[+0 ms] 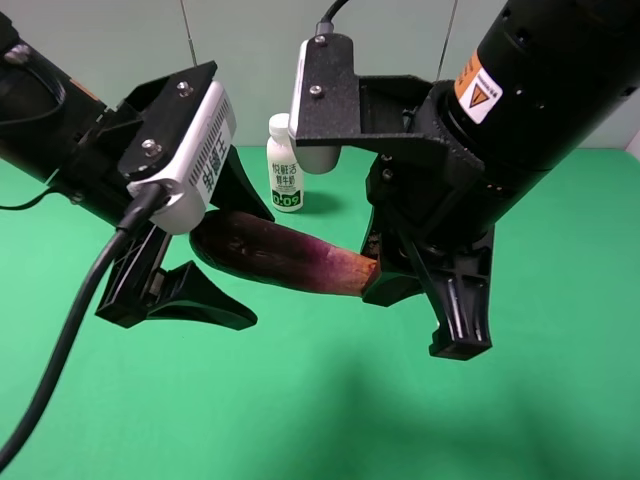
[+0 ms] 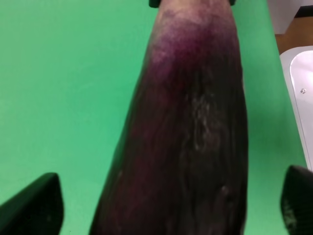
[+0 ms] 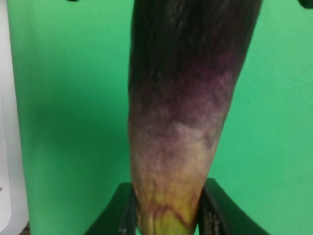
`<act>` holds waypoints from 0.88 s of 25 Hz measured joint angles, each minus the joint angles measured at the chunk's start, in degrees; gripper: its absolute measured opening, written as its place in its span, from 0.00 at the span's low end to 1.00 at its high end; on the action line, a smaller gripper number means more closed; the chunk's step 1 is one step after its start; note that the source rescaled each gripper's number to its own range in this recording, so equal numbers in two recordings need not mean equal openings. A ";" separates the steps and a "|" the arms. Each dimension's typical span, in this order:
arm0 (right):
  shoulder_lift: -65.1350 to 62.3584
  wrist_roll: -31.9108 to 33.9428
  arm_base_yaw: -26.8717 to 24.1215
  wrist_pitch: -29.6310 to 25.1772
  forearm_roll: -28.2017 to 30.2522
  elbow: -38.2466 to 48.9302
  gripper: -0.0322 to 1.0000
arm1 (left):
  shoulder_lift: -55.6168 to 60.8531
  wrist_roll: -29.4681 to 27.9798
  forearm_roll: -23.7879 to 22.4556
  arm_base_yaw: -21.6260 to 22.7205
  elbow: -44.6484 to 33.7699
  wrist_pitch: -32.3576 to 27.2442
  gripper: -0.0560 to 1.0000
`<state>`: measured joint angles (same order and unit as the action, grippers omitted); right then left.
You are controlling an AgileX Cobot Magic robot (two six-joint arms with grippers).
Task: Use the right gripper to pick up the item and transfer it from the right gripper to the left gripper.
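Note:
The eggplant [image 1: 290, 258] hangs level above the green table, dark purple fading to pink with a tan tip. My right gripper [image 1: 400, 285] is shut on the tan tip; in the right wrist view the eggplant [image 3: 181, 112] runs away from the gripper [image 3: 166, 215], whose fingers [image 3: 117, 210] press both sides of the tip. My left gripper [image 1: 222, 245] is open around the dark end. In the left wrist view the eggplant [image 2: 186, 137] lies between the spread fingertips [image 2: 29, 205] of the gripper [image 2: 164, 203], with a gap on each side.
A white bottle [image 1: 287, 165] with green print stands upright on the green table [image 1: 300, 400] behind the two grippers. A white surface [image 2: 299, 93] borders the green table's edge, also in the right wrist view [image 3: 7, 122].

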<state>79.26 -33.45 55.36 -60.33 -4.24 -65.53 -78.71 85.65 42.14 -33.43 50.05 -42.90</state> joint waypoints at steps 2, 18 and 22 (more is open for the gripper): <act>0.00 -0.08 0.00 0.00 -0.05 0.00 0.03 | 0.00 0.00 0.00 0.00 0.00 0.07 0.53; 0.00 -0.27 0.00 -0.69 0.23 0.00 0.03 | 0.00 1.03 2.82 0.00 0.00 -0.18 0.07; 0.00 -0.27 0.00 -0.74 0.35 0.00 0.03 | 0.00 1.29 2.99 0.00 0.00 -0.18 0.07</act>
<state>79.26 -33.71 55.36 -61.07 -3.89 -65.53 -78.71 86.94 45.13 -33.43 50.05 -43.07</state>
